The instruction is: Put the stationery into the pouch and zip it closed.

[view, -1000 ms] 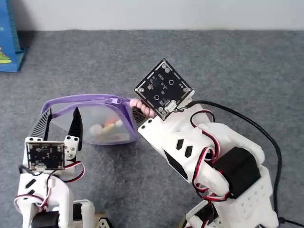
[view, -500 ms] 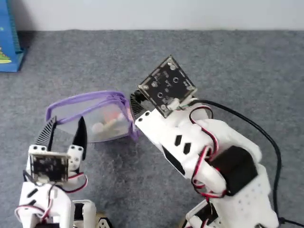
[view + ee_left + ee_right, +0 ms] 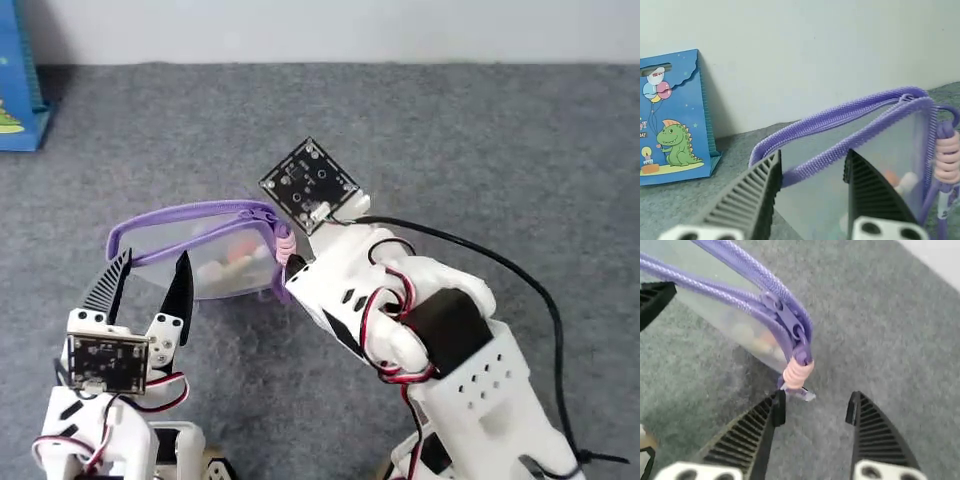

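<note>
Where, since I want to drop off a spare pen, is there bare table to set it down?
The widest bare patch of table lies between the pouch and the back wall, right of the blue gift bag. Another runs right of the black cable. Crowded: the near side, where the left gripper and right gripper flank the pouch.

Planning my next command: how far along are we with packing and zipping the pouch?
Done: stationery lies inside the clear pouch. In hand: the left end effector, open, straddles the pouch's near edge; the right end effector, open, sits by the pink pull without gripping it. Left: the mouth gapes, with the slider at the right arm's end, so the whole zip needs closing.
</note>
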Tool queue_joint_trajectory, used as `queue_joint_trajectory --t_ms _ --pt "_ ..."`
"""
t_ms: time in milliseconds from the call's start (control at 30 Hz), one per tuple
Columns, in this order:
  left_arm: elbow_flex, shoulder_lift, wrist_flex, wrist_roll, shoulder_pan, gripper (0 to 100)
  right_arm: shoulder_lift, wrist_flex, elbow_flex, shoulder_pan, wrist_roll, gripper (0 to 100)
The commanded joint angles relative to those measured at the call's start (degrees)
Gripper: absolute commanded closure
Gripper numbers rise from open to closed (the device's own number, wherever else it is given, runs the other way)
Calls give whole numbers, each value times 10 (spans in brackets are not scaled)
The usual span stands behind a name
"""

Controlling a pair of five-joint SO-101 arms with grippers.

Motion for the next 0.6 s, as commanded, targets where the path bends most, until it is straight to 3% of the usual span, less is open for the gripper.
queue_joint_trajectory --t_ms 0,567 --pt "7 4 18 -1 1 807 14 -40 23 7 -11 789" --pt "7 4 26 -1 1 807 34 -188 124 6 -55 790"
